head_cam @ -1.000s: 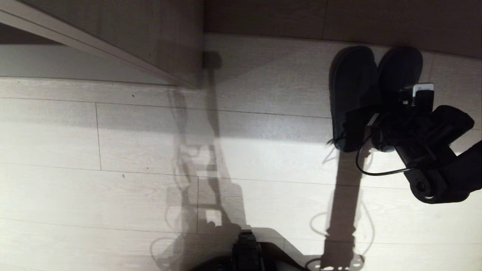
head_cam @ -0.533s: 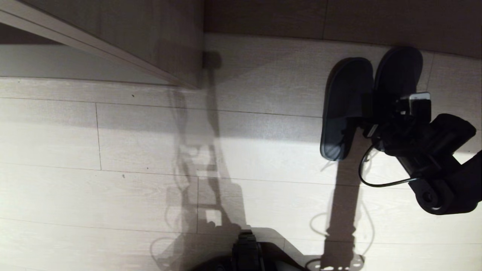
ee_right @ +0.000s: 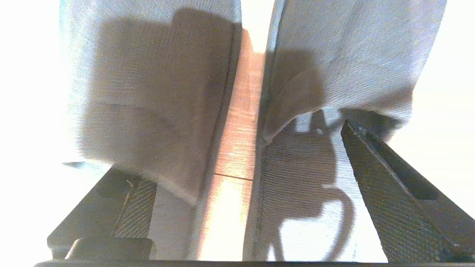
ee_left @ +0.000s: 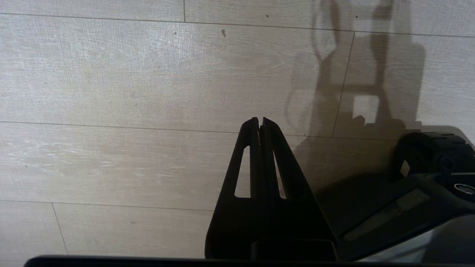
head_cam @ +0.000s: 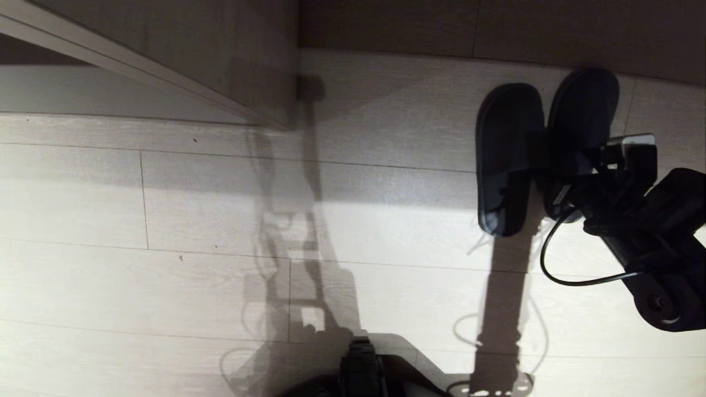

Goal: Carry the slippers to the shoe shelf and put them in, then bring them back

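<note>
The wood-plank floor (head_cam: 165, 193) fills most of the head view, pale boards crossed by the robot's shadow. A grey-beige cabinet panel (head_cam: 237, 60) juts in at the upper left, and a darker board runs along the far edge.

The slippers (head_cam: 510, 160) lie side by side on the floor at the far right, toes toward that dark board and a narrow strip of floor between them. They look set down rather than carried, so this reads as a release.

The right claw (ee_right: 237, 193) stands wide, one finger at each slipper's heel end, gripping nothing. The next move, as I judge it, calls for a clean withdrawal without dragging the fabric.

The left claw (ee_left: 259, 122) hangs over bare floor, fingers pressed together, holding nothing.
</note>
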You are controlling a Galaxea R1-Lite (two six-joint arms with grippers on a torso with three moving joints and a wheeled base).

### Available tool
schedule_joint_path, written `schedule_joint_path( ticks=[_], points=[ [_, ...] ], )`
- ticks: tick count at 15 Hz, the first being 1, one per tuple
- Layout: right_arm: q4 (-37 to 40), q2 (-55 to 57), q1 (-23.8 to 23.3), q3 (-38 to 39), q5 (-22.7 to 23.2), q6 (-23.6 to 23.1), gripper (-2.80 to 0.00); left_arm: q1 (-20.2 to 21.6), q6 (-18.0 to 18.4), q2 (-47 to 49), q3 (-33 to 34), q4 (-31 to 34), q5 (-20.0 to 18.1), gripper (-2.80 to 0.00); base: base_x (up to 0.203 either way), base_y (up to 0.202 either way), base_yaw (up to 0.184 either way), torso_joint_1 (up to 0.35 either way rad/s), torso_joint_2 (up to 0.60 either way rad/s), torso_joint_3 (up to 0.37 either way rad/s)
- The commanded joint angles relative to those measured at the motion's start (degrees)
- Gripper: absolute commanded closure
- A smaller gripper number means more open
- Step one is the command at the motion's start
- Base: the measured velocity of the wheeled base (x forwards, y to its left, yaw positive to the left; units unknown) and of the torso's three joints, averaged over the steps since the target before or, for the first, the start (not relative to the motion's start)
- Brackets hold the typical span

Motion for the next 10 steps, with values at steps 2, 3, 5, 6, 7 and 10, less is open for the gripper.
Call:
schedule_joint_path(
  ticks=[2,3,5,6,7,10],
  points=[
    [-0.41,-3.66,-0.03,3.94,0.01,-0.18,-2.8,0.05,0.01,-0.02,0.0,-0.01,0.01,0.0,0.0,0.0,0.0,0.0,0.0,0.0],
    [-0.41,-4.4,-0.03,5.54,0.01,-0.28,-2.8,0.01,0.01,-0.04,0.0,-0.01,0.01,0.0,0.0,0.0,0.0,0.0,0.0,0.0],
    [-0.48,-5.93,-0.03,8.14,0.01,-0.59,-2.8,0.01,0.01,-0.04,0.0,-0.01,0.01,0.0,0.0,0.0,0.0,0.0,0.0,0.0],
    [-0.42,-6.87,-0.03,9.4,0.01,-0.92,-2.8,0.01,0.01,-0.02,0.0,-0.01,0.01,0.0,0.0,0.0,0.0,0.0,0.0,0.0],
    [-0.41,-7.88,-0.03,10.81,0.01,-1.28,-2.8,0.01,0.01,-0.03,0.0,-0.01,0.01,0.0,0.0,0.0,0.0,0.0,0.0,0.0],
    [-0.54,-11.03,-0.03,16.19,0.26,-2.56,-2.8,0.01,0.01,-0.1,0.0,-0.01,0.01,0.0,0.0,0.0,0.0,0.0,0.0,0.0]
  ],
)
